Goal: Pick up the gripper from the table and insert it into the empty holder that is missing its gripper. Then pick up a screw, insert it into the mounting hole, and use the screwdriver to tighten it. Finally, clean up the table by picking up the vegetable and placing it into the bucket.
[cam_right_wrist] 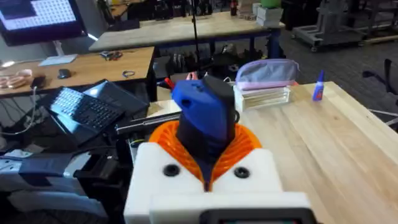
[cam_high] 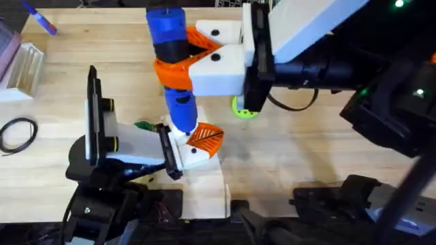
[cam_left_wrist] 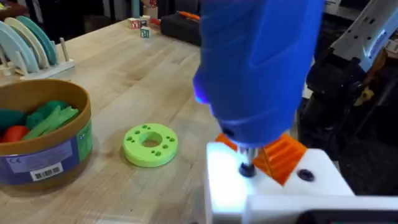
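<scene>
My right gripper (cam_high: pixel 178 62) reaches in from the right and is shut on the blue screwdriver (cam_high: pixel 170 34), which stands upright. White fingers (cam_right_wrist: pixel 161 168) with orange pads clamp the screwdriver (cam_right_wrist: pixel 202 115). The metal tip (cam_left_wrist: pixel 247 168) presses on the white holder (cam_left_wrist: pixel 227 183) at the end of my left gripper (cam_high: pixel 194 146), lit by the tool's light. The orange gripper (cam_left_wrist: pixel 285 155) sits on the holder beside the tip, and shows as the orange wedge (cam_high: pixel 206 139). A dark green vegetable (cam_high: pixel 144 125) peeks out beside the left arm. The tan bucket (cam_left_wrist: pixel 43 149) holds green and red toy vegetables.
A bright green disc with holes (cam_high: pixel 244 109) (cam_left_wrist: pixel 150 145) lies on the wood between bucket and holder. A blue-purple glue bottle stands at the far left corner, a clear box (cam_high: pixel 20 64) at the left edge, a black cable (cam_high: pixel 17 133) below it. A dish rack (cam_left_wrist: pixel 31 43) stands behind the bucket.
</scene>
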You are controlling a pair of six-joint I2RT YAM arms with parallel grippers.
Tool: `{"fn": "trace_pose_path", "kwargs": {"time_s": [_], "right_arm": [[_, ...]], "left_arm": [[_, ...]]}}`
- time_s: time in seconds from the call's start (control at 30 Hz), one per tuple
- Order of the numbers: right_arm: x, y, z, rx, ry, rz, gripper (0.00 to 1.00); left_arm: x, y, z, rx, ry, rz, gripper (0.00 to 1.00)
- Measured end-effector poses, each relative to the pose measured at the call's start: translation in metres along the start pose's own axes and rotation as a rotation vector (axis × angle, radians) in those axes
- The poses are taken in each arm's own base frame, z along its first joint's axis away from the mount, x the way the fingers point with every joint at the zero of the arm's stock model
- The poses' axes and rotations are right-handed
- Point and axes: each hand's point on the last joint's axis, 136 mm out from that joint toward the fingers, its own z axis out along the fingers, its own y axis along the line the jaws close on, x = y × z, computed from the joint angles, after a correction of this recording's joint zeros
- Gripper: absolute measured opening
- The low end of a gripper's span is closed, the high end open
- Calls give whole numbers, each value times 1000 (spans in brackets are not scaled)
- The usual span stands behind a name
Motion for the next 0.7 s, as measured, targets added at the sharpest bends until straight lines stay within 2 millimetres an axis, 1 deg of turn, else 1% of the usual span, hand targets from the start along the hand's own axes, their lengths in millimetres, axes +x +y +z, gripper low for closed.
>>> {"fn": "trace_pose_path", "kwargs": {"time_s": [0.43,0.7], "right_arm": [[-1,0,0,-1,-2,-3,23],[-5,2,0,-11,-20,-20,22]], "left_arm": [[0,0,0,0,0,0,10],[0,0,0,-2,-1,2,10]]}}
